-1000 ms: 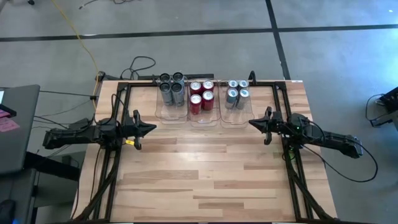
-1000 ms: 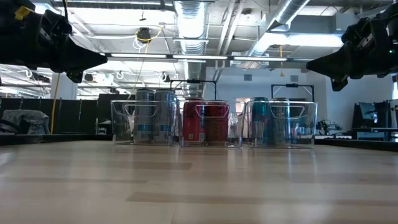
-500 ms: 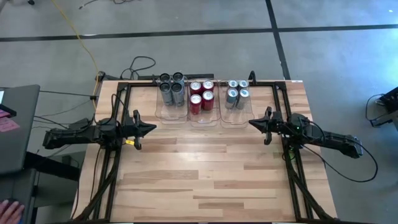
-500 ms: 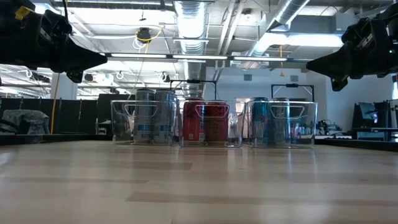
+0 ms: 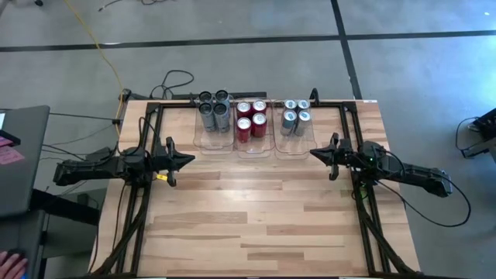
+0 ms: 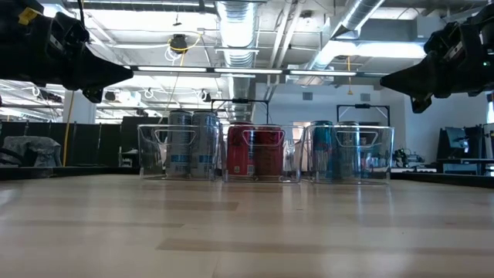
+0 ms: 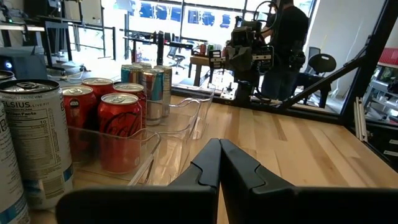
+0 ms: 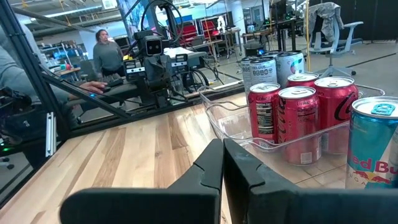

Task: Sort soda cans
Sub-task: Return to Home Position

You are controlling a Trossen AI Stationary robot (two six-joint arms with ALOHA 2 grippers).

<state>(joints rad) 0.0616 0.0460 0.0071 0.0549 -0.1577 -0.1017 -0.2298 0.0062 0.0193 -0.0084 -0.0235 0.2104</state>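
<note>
The soda cans stand upright in three clear bins at the table's far side: grey cans (image 5: pixel 214 115) in the left bin, red cans (image 5: pixel 250 119) in the middle bin, pale silver-blue cans (image 5: pixel 295 115) in the right bin. My left gripper (image 5: pixel 192 160) hovers shut above the table, near the left bin's near end. My right gripper (image 5: pixel 312 153) hovers shut near the right bin's near end. Both point toward the table's middle and touch nothing. In the left wrist view the red cans (image 7: pixel 118 127) stand beside my shut left gripper (image 7: pixel 219 149).
The three clear bins (image 5: pixel 253 147) sit side by side near the far edge, their near halves bare. A black frame (image 5: pixel 346 116) runs along the table's sides. A wide stretch of wooden tabletop (image 5: pixel 248 217) lies on the near side. People stand beyond the table (image 8: pixel 107 53).
</note>
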